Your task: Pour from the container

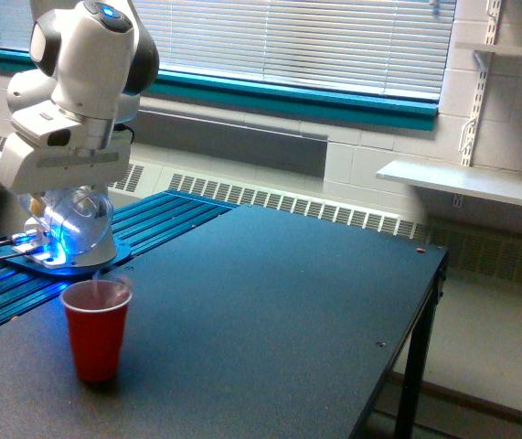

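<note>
On dark table (315, 293) by blinds (297, 37) — tool (59, 187) gripping container (76, 215) above red cup (96, 329).

The white arm (82, 55) stands at the exterior view's left, its rounded upper joint topped by a small blue light. Below it the wrist block angles downward and slightly toward the exterior view's left — the gripper (64, 197) hangs under it, pointing sideways. Its fingers are hidden behind the clear jug (76, 215) they carry — closed around it, as far as shows.
</note>
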